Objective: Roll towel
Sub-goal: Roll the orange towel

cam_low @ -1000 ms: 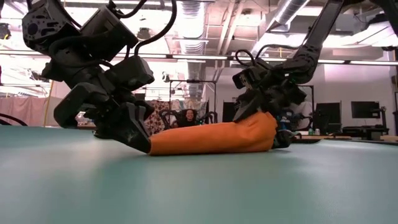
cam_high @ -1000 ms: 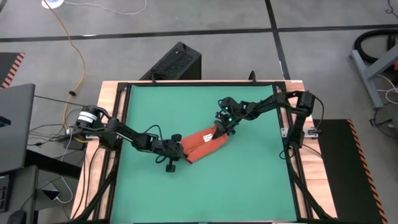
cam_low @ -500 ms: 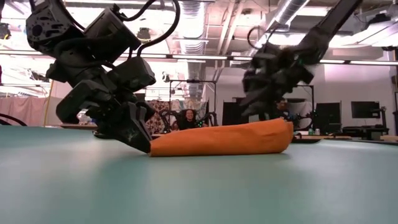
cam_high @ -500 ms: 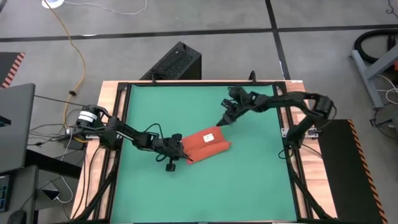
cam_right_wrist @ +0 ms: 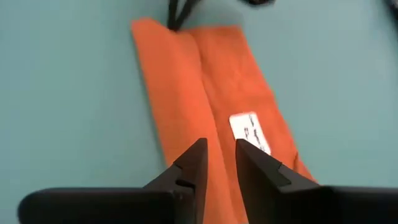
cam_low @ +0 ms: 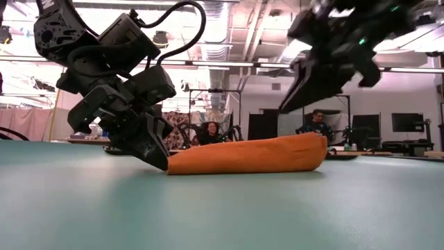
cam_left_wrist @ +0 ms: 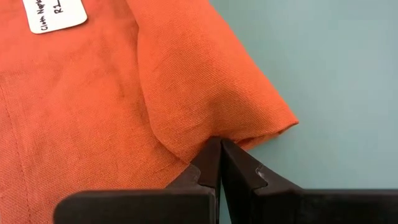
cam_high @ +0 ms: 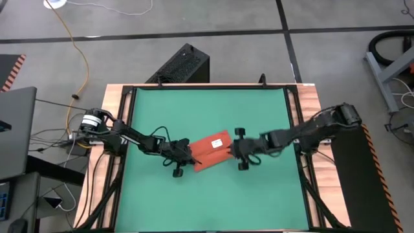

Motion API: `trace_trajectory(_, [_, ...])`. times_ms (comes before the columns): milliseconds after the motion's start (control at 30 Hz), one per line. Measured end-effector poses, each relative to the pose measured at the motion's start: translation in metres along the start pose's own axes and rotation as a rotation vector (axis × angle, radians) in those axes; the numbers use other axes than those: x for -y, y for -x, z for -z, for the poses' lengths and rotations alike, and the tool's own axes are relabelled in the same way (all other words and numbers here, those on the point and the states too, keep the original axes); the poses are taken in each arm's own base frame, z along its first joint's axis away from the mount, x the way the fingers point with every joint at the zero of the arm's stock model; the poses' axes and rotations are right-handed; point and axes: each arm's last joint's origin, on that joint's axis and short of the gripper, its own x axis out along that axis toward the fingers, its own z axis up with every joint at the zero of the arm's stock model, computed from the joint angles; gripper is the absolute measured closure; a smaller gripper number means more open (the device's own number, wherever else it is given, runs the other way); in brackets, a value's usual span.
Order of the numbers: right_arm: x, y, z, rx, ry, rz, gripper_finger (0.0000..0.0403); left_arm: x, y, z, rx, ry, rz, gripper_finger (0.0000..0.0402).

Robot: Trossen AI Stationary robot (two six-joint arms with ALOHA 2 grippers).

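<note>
I have the towel (cam_high: 213,150) lying folded into a narrow strip just past centre of the green tabletop (cam_high: 259,194), slightly toward four o'clock, its white tag (cam_high: 217,143) facing up. My left end effector (cam_left_wrist: 219,152) is clenched on the strip's nine o'clock end, pinning a corner down. My right end effector (cam_right_wrist: 219,163) hangs above the three o'clock end with its jaws a narrow gap apart, grasping nothing. My worry: if the right descends off the edge it pinches only the top layer, and the fold peels open. Pulling against the pinned end could also skew the strip, making the roll cone.
</note>
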Motion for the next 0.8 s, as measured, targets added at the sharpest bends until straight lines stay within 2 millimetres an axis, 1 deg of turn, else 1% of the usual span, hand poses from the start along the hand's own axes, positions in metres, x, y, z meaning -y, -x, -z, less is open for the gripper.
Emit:
trace_trajectory(67, [-0.013, 0.004, -0.002, 0.017, 0.032, 0.03, 0.0308, 0.0, 0.0, 0.0, 0.0, 0.002, 0.0, 0.0402])
trace_trajectory(167, [-0.023, -0.001, 0.002, -0.013, 0.048, 0.032, 0.0334, 0.0, 0.0, 0.0, -0.001, 0.003, 0.002, 0.0401])
trace_trajectory(400, [-0.028, -0.024, 0.015, -0.101, 0.074, 0.007, 0.0389, 0.0, 0.0, 0.0, -0.002, 0.029, 0.017, 0.0401])
trace_trajectory(500, [-0.026, -0.03, 0.019, -0.125, 0.078, 0.002, 0.0396, 0.0, 0.0, 0.0, -0.002, 0.037, 0.021, 0.0401])
trace_trajectory(700, [-0.01, -0.035, 0.013, -0.12, 0.034, 0.041, 0.0385, 0.0, 0.0, 0.0, -0.003, 0.034, 0.027, 0.0402])
trace_trajectory(800, [0.0, -0.037, 0.012, -0.118, 0.011, 0.038, 0.0385, 0.0, 0.0, 0.0, -0.003, 0.033, 0.03, 0.0401])
